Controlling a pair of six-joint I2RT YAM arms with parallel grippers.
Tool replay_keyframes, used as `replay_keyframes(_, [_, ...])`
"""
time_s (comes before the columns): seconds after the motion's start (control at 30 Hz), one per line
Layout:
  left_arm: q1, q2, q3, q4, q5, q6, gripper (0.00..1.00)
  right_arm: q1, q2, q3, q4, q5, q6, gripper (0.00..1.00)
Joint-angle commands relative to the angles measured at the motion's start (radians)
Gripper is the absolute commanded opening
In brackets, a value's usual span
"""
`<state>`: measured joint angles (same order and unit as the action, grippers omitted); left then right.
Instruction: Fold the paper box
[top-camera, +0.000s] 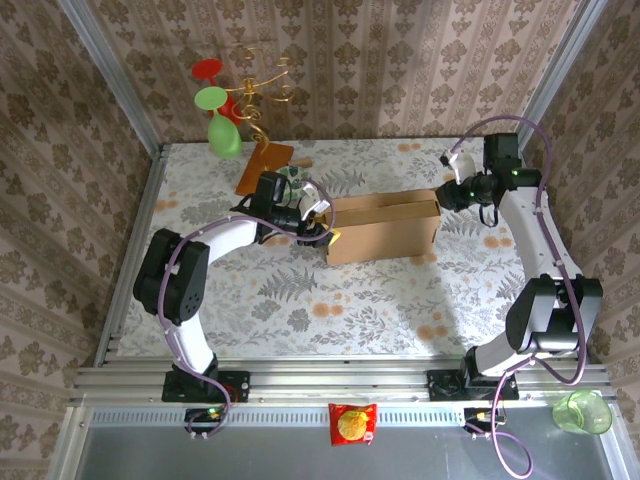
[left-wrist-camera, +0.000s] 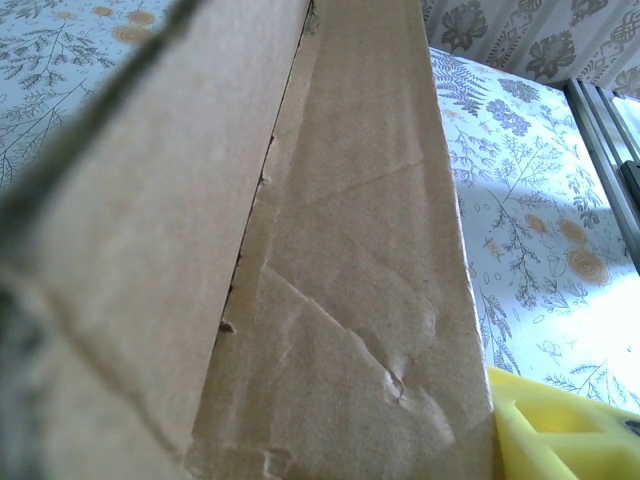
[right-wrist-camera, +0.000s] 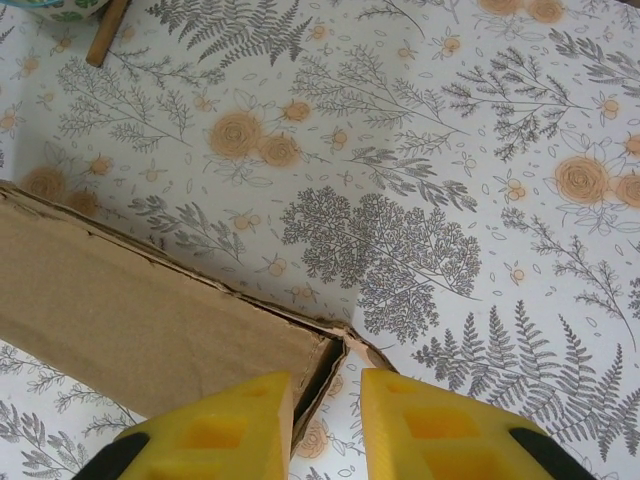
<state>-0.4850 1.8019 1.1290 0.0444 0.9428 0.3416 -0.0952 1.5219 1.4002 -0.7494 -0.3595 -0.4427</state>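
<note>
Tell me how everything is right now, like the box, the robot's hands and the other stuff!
paper box: sides folded up, top open, resting on the table.
left hand: at the box's left end, cardboard wall against its finger; grip unclear.
right hand: nearly closed, fingers either side of the box's corner wall.
gold wire stand: upright at the back.
snack packet: lying flat in front of the table.

Both arms bend inward, left claw (top-camera: 318, 228) facing right claw (right-wrist-camera: 326, 400), whose fingers stand narrowly parted.

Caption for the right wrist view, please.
Right hand, yellow fingers straddling the paper box corner on the floral table.
</note>
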Motion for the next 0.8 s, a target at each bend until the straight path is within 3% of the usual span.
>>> replay_keyframes(0.0, [-0.006,0.01,0.023,-0.036,0.01,0.019,0.59,0.0,0.007,0.011,-0.034,0.028,-0.003,0.25])
replay_keyframes(0.43, [-0.004,0.014,0.03,-0.034,0.01,0.019,0.58,0.005,0.065,0.047,-0.048,-0.001,0.052,0.2])
replay_keyframes(0.77, [-0.002,0.012,0.025,-0.03,0.007,0.016,0.58,0.006,0.101,0.129,-0.108,-0.065,0.093,0.04])
